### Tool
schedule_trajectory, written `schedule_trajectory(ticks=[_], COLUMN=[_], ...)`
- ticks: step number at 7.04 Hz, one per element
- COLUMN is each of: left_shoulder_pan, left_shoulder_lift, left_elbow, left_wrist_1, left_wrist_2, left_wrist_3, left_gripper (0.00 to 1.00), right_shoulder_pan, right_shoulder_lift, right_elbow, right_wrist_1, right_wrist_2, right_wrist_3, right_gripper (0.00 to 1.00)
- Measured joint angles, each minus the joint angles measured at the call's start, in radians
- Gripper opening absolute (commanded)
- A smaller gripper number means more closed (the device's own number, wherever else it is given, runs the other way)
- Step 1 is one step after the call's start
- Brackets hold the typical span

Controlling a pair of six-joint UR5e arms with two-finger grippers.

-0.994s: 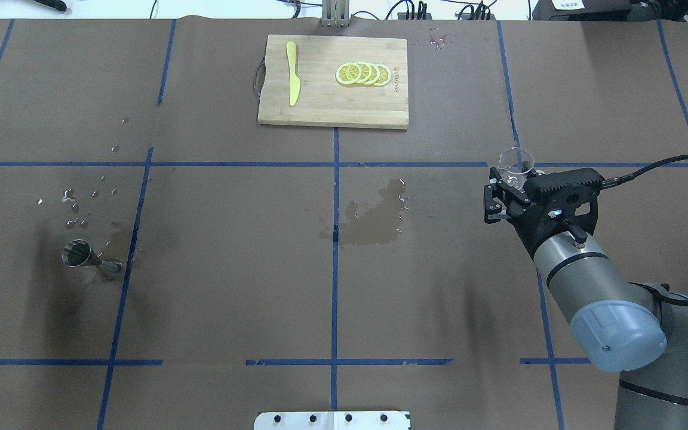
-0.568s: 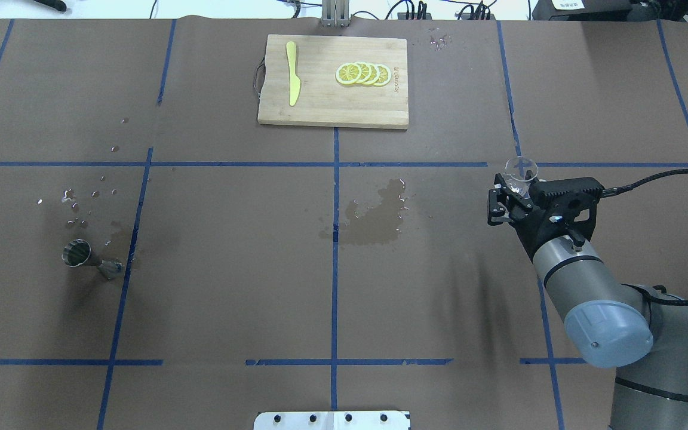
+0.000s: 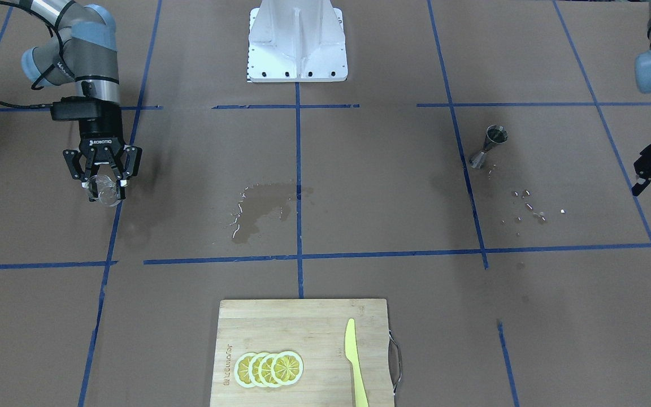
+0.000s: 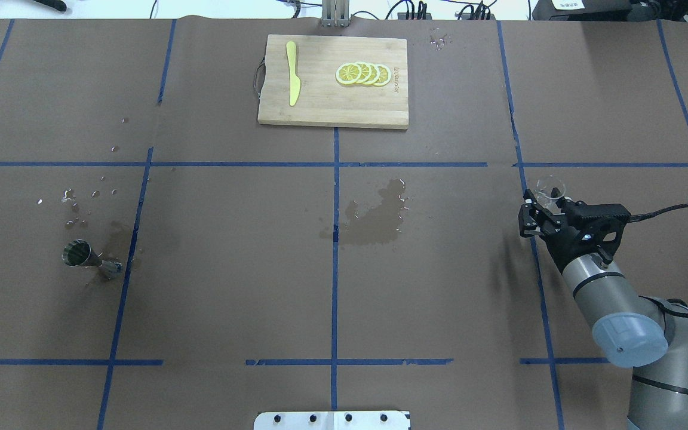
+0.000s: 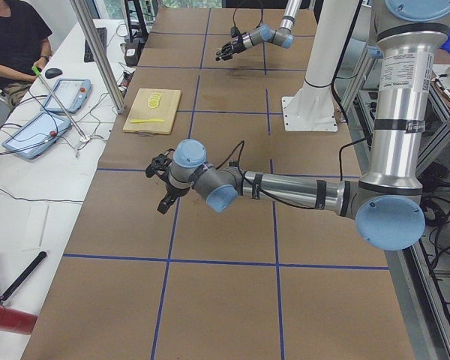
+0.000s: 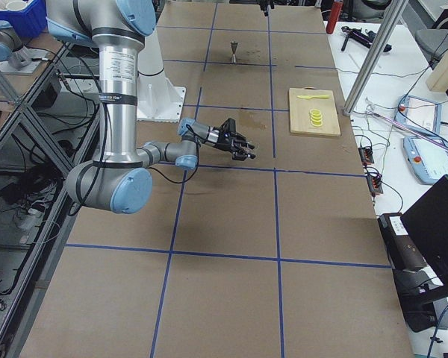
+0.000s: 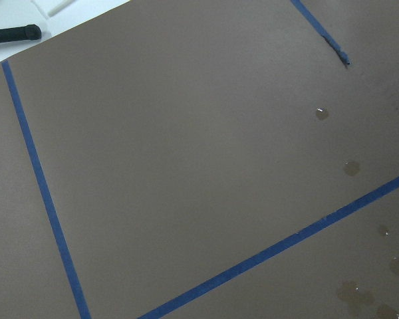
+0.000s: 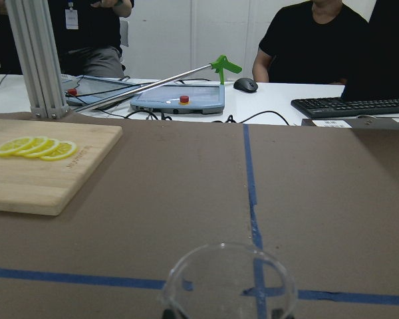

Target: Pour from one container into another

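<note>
Glass cup (image 3: 106,195) is clamped by right gripper (image 3: 103,182), well apart from jigger (image 3: 489,146); judged light, stiff, slippery, breakable. Mid-wall hold is advised. Left gripper (image 3: 640,174): spread, empty.

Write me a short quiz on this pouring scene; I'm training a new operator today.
1. True or false: the right tool is shut on the glass cup.
2. Fill in: the jigger stands on the robot's ___ side of the table.
3. What lies beside the lemon slices on the cutting board? A) the jigger B) a yellow knife C) the glass cup

Key: 1 true; 2 left; 3 B.
</note>
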Motion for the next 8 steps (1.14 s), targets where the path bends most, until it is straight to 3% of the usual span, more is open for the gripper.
schedule_trajectory(ticks=[5,8], left_shoulder_pan=[-0.005,-0.005], left_shoulder_lift=[0.01,0.011], left_elbow=[-0.023,-0.03], left_wrist_1=[0.008,0.007], left_wrist_2=[-0.005,-0.006], left_wrist_3=[-0.007,-0.007], left_gripper=[1.0,1.0], right_shoulder_pan=[-0.103,-0.135], right_shoulder_lift=[-0.008,-0.022], right_elbow=[-0.066,-0.072], right_wrist_1=[0.051,0.052], right_wrist_2=[-0.12,-0.132], right_wrist_3=[0.003,0.044], right_gripper=[0.0,0.0])
